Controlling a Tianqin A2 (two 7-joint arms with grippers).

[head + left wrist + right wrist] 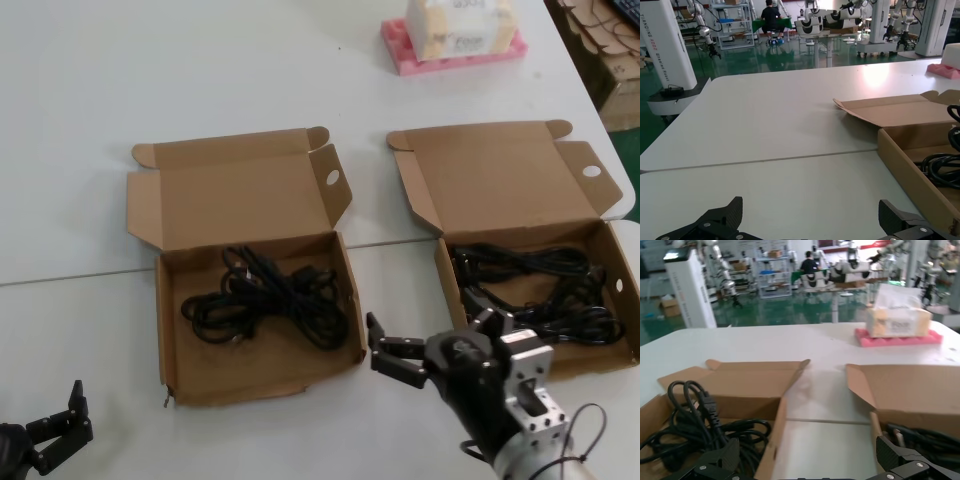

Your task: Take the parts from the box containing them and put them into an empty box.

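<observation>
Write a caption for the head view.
Two open cardboard boxes hold black cables; right gripper hovers open between them.

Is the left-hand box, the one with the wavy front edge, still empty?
No. The wavy-edged box already holds a looped black cable bunch.

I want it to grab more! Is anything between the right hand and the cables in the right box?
Nothing visible blocks it. The open right hand hangs by the right box at its near corner; the lid is folded back, cables uncovered.

- Two cardboard boxes: left box [255, 290], right box [530, 260]
- Two cable heaps: [270, 300], [535, 290]
- Two grippers: [50, 430], [440, 345]
- One tissue box [458, 25], at 12 o'clock
- One pink foam pad [450, 55]
</observation>
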